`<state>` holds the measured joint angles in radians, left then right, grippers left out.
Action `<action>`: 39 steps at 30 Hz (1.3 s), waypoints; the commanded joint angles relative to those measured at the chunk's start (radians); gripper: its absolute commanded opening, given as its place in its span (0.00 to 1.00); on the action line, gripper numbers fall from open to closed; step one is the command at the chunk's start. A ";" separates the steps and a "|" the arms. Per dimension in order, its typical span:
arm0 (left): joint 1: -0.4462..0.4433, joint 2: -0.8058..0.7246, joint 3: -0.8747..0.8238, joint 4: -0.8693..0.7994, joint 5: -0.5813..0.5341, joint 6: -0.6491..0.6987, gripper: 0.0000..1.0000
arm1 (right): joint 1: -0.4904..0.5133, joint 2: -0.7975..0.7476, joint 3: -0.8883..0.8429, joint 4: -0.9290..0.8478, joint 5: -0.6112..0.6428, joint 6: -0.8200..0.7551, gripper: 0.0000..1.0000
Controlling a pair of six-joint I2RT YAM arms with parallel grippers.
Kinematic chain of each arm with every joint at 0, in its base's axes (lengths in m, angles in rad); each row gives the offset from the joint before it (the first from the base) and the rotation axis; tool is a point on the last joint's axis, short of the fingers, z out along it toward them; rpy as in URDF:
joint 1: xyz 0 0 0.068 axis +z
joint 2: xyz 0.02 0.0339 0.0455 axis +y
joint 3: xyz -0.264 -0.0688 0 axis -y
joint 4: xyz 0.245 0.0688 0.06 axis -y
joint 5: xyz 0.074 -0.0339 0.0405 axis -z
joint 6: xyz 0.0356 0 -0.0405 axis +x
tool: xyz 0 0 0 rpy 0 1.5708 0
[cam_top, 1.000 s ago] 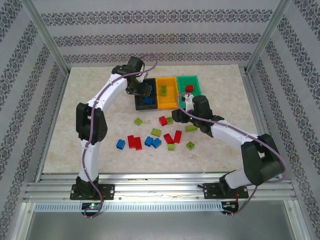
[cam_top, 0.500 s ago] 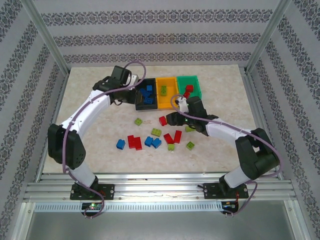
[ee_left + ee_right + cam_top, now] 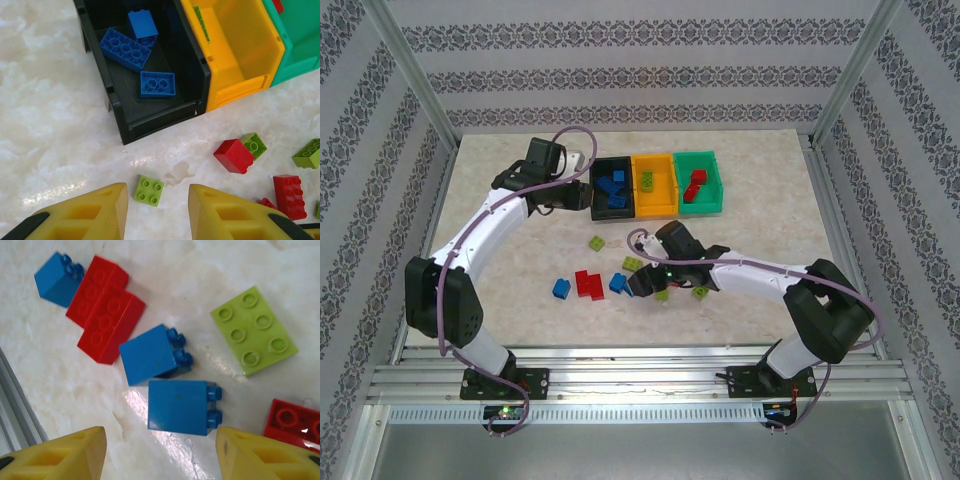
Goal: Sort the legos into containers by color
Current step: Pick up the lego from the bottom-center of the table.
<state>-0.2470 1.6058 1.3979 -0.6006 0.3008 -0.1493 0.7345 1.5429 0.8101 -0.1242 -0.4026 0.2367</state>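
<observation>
Looks down past the left gripper (image 3: 156,206), yellow fingers (image 3: 85,217) spread apart at the near edge. Just beyond the gap, a small lime brick (image 3: 149,190), studs up, flat on the marbled table (image 3: 50,125). Farther off, a black bin (image 3: 112,97) with three blue bricks (image 3: 125,49) on its floor. Hard against its right wall, an orange-yellow bin (image 3: 240,92); right of that, a green bin (image 3: 300,55). Nearer than the bins and to the right, a red brick (image 3: 233,156) touching a second lime brick (image 3: 253,145). Third lime brick (image 3: 307,153) cut by the right edge. Longer red brick (image 3: 289,196) lying close to the right finger.
</observation>
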 commanded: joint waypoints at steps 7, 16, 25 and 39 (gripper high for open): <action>0.031 -0.026 -0.034 0.072 0.063 -0.032 0.38 | 0.053 0.108 0.084 -0.139 0.112 -0.089 0.64; 0.039 -0.046 -0.052 0.093 0.046 -0.031 0.38 | 0.095 0.186 0.148 -0.156 0.151 -0.095 0.67; 0.039 -0.050 -0.051 0.087 0.032 -0.023 0.37 | 0.105 0.238 0.182 -0.172 0.193 -0.094 0.64; 0.040 -0.063 -0.054 0.087 0.026 -0.009 0.35 | 0.102 0.153 0.198 -0.176 0.190 -0.088 0.41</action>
<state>-0.2203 1.5856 1.3518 -0.5369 0.3359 -0.1688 0.8295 1.7374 0.9943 -0.2680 -0.2214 0.1463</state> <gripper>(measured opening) 0.351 0.421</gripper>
